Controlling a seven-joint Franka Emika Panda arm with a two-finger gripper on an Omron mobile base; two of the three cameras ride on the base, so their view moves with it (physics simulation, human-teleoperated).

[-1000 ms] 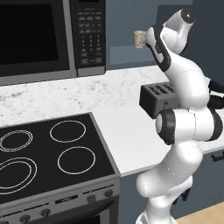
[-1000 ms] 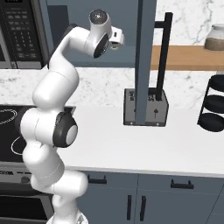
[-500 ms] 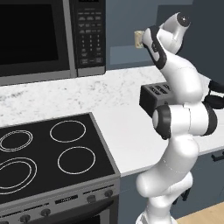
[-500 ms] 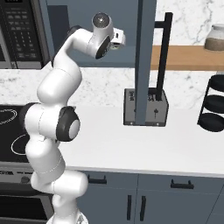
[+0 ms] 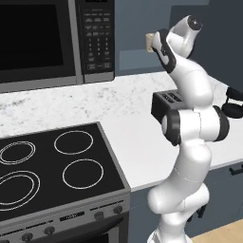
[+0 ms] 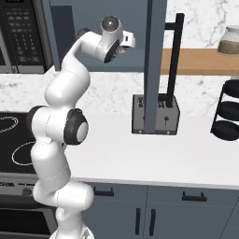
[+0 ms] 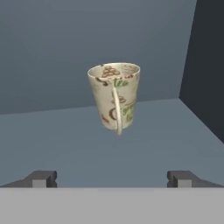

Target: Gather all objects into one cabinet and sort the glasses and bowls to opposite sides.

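Note:
The beige-grey mug (image 7: 114, 97), printed with small patterns, stands on the floor of the slate blue-grey cabinet (image 7: 52, 48) with its handle turned toward me. My gripper (image 7: 111, 178) is open, its fingertips (image 7: 41, 178) spread wide and short of the mug, touching nothing. From the left base view the mug (image 5: 151, 42) peeks out beside my hand (image 5: 161, 47) at the cabinet opening. The cabinet door (image 6: 155, 65) stands open, seen edge-on, with its black bar handle (image 6: 173, 60). The red cup and the black bowl are out of view.
A dark toaster (image 6: 155, 114) sits on the white counter (image 6: 186, 154) under the open door. A black tiered stand (image 6: 228, 109) is at the right, a jar (image 6: 229, 41) on a wooden shelf above. Microwave (image 5: 47, 38) and cooktop (image 5: 52, 166) lie to the left.
The arm's elbow and upper links have shifted a little, with the hand staying at the cabinet opening. The mug has not moved.

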